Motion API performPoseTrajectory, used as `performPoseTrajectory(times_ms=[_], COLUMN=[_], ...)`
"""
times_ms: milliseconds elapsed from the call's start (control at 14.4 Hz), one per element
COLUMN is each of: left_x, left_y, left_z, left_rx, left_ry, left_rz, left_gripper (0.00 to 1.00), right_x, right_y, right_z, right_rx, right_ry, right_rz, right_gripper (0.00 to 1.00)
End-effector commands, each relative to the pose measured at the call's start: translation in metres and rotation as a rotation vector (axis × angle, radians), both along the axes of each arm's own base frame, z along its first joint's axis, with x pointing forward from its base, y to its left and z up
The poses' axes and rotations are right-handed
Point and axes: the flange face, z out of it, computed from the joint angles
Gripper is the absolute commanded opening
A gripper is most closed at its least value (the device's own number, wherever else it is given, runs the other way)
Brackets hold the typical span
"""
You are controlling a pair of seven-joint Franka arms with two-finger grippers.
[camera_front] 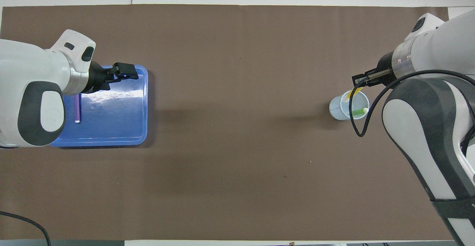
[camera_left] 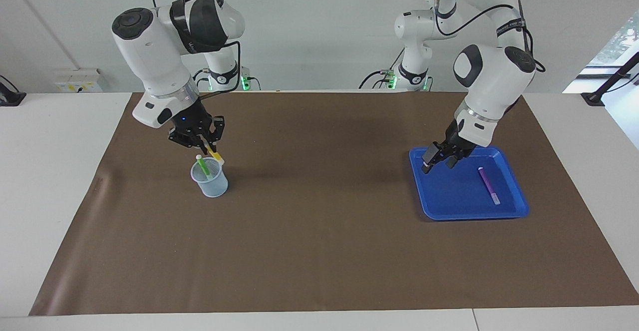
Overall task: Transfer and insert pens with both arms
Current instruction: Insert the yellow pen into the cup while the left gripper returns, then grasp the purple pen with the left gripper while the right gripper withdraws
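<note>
Right gripper (camera_left: 205, 144) (yellow pen (camera_left: 216, 157)) over cup (camera_left: 209, 177).

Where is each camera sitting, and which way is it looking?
Facing view: high up across the table, looking at the robots; both arms show, cut off at the top, the right gripper holding the yellow pen over the cup, the left gripper open over the blue tray.
Overhead view: high above the robots' end, looking steeply down; both arms' forward parts and the grippers show.
Both share: the cup with the green pen, the tray with the purple pen, the brown mat, turned half around.
</note>
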Motion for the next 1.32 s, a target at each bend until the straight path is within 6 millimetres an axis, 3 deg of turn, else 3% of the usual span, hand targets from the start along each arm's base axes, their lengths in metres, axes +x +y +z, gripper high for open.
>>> performPoseTrajectory(times_ms=[0, 277, 346, 485, 554, 692, 900, 969, 1038, 1108, 1177, 1246], left_x=[-0.003, 0.007, 0.010, 0.018, 0.020, 0.027, 0.024, 0.022, 0.021, 0.021, 0.021, 0.022], left_y=[0.041, 0.121, 0.136, 0.146, 0.160, 0.164, 0.178, 0.179, 0.179, 0.179, 0.180, 0.178], left_z=[-0.022, -0.053, -0.068, -0.087, -0.101, -0.122, -0.138, -0.141, -0.142, -0.142, -0.142, -0.142], left_rx=[0.104, 0.169, 0.166, 0.179, 0.189, 0.188, 0.177, 0.176, 0.173, 0.171, 0.168, 0.167], left_ry=[0.004, -0.002, 0.004, -0.002, 0.008, 0.019, 0.041, 0.046, 0.053, 0.056, 0.057, 0.056], left_rz=[-0.196, -0.339, -0.352, -0.354, -0.346, -0.349, -0.325, -0.321, -0.313, -0.289, -0.243, -0.231], left_gripper=[1.00, 1.00, 1.00, 1.00, 1.00, 1.00, 0.99, 0.91, 0.67, 0.14, 0.00, 0.00], right_x=[-0.007, -0.018, -0.020, -0.023, -0.024, -0.024, -0.019, -0.018, -0.018, -0.016, -0.014, -0.012], right_y=[-0.010, -0.016, -0.016, -0.016, -0.016, -0.015, -0.015, -0.014, -0.012, -0.009, -0.007, -0.003], right_z=[-0.016, -0.051, -0.061, -0.072, -0.072, -0.072, -0.062, -0.055, -0.047, -0.036, -0.025, -0.014], right_rx=[-0.060, -0.062, -0.061, -0.059, -0.057, -0.058, -0.057, -0.056, -0.052, -0.048, -0.043, -0.010], right_ry=[0.012, -0.023, -0.027, -0.032, -0.033, -0.030, -0.035, -0.029, -0.022, -0.020, -0.018, -0.016], right_rz=[0.038, 0.027, 0.026, 0.020, 0.017, 0.022, 0.023, 0.023, 0.024, 0.028, 0.030, 0.025], right_gripper=[0.00, 0.00, 0.00, 0.00, 0.19, 0.53, 0.81, 0.82, 0.82, 0.82, 0.82, 0.82])
